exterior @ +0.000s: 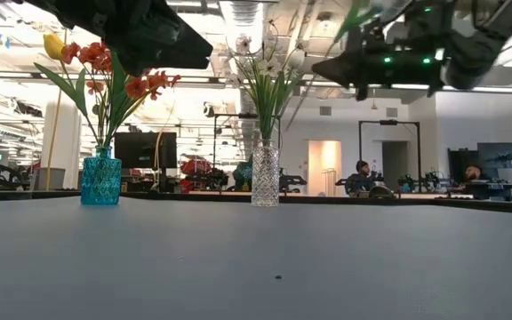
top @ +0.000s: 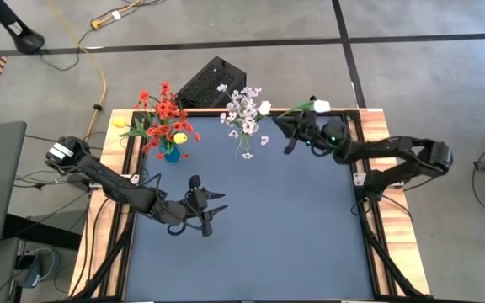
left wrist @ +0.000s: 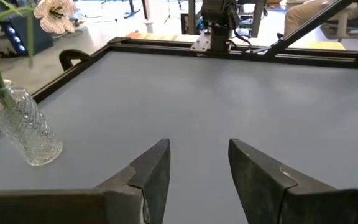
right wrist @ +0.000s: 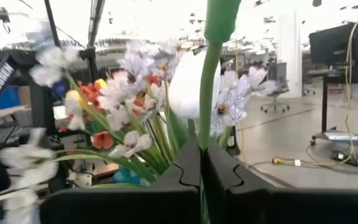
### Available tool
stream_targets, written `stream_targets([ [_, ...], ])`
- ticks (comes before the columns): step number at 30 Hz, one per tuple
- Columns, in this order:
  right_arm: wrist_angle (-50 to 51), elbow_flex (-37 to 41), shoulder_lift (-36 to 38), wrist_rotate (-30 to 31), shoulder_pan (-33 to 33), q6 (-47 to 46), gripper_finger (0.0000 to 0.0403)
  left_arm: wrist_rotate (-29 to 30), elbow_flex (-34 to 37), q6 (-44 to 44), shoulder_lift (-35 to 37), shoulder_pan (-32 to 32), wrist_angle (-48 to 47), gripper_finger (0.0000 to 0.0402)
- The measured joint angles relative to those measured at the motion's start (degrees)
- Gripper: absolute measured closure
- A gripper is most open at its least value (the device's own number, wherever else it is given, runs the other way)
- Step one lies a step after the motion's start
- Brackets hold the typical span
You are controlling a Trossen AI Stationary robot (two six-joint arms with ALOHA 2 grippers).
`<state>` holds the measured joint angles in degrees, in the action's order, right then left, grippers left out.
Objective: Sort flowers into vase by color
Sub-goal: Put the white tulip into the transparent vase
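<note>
In the lower centre of the high view, the left gripper [top: 212, 210] hovers over the bare blue-grey table [top: 293, 227], its fingers [left wrist: 154, 171] spread apart with nothing between them. In its own wrist view the two dark fingers frame empty tabletop, and the clear glass vase [left wrist: 23, 124] stands toward the left edge of that frame.

Farther back, along the upper part of the high view, stand two vases. The teal vase [top: 171, 154] at upper left holds red blossom clusters [top: 165, 111] and a yellow tulip bud [top: 179, 138]; another yellow bud [top: 119, 123] shows at the left of that bunch, by the table's wooden edge. In the low view this vase sits at the left, with the clear vase near the centre. The clear vase holds sprays of small white blossoms [top: 242, 109] on green stems.

To the upper right of the clear vase, the right gripper [top: 291, 135] is raised above the table's far edge. Its fingers are clamped on the green stem [right wrist: 207, 87] of a white tulip [top: 320, 106], whose bud points away toward the upper right. In the right wrist view the stem rises straight from between the closed fingers, with the white and red bunches behind it.
</note>
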<state>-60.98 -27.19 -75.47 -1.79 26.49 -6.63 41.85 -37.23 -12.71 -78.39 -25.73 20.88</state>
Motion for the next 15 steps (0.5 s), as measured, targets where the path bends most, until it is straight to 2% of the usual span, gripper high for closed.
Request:
stream_targets([
  [8,0.8,-6.5,-7.5,-1.4,0.3,1.1,0.0379,-0.2,0.0,-1.0,0.0,-0.1,-0.4,0.0248],
  [15,0.8,-7.8,-9.1,-1.4,0.3,2.5,0.0379,-0.5,0.0,-2.0,0.0,-0.1,-2.3,0.0248],
])
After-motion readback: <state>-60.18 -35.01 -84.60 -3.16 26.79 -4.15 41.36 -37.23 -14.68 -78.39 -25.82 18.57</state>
